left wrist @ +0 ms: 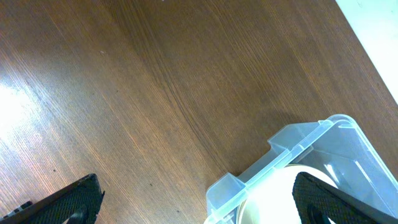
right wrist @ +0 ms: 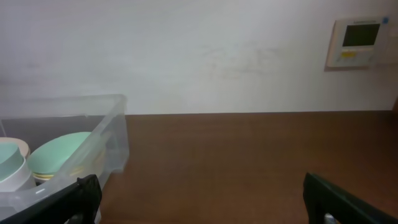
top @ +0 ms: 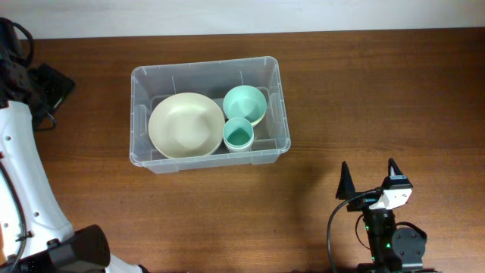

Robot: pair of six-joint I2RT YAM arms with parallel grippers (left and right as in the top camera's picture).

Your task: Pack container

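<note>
While both hands stand spread wide and empty, the right hand (top: 369, 180) waits at the near side of the table (top: 394, 91), well apart from the container (top: 282, 98). The left hand (left wrist: 196, 193) looks down on one container corner. The container sits mid-table, holding a cream bowl (top: 186, 125), a green bowl (top: 245, 105) and a green cup (top: 238, 135), crowded together. Likely risk: a reaching finger clips the see-through rim, shoving the container or toppling the cup. From overhead the left hand is hard to make out. Whether the cup touches the bowls is unclear.
</note>
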